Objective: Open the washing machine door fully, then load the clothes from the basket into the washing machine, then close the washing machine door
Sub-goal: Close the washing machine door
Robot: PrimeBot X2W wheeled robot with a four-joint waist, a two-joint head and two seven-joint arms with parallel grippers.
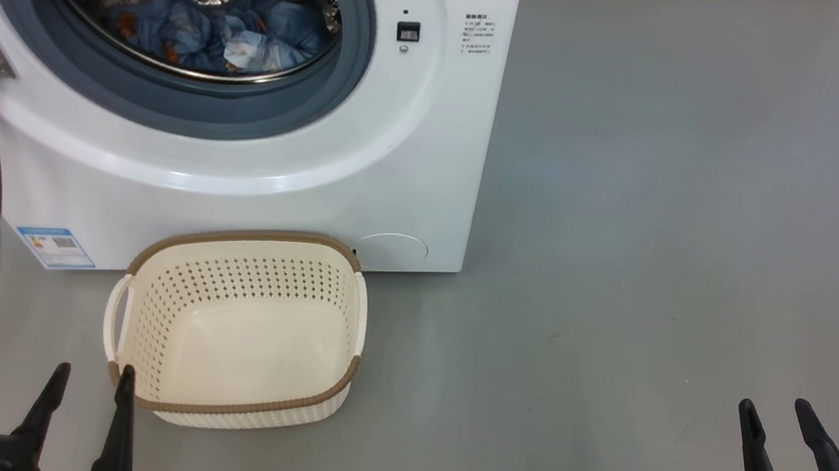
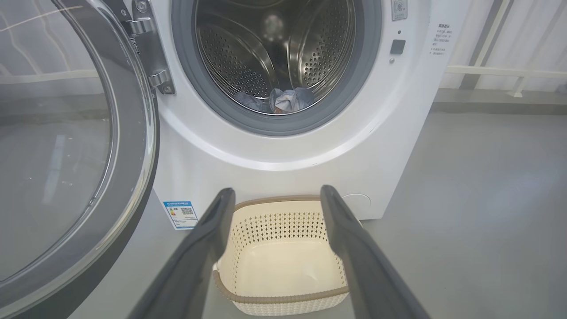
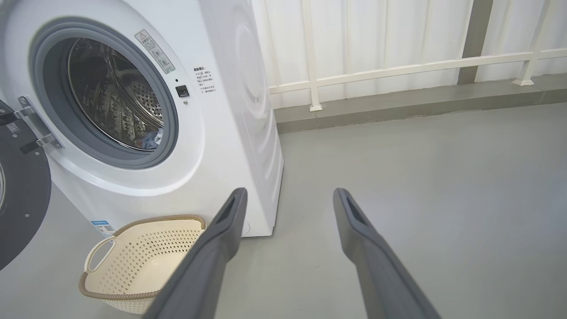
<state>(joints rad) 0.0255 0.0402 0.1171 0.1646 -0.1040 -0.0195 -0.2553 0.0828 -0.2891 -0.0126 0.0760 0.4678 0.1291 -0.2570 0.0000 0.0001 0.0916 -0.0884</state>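
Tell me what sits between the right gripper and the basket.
Nothing: the head view shows bare floor all the way from right gripper to basket.

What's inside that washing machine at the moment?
A crumpled heap of blue clothes with orange-brown prints lies at the bottom of the steel drum in the washing machine. Anything beneath the heap is covered, so the number of garments can't be told.
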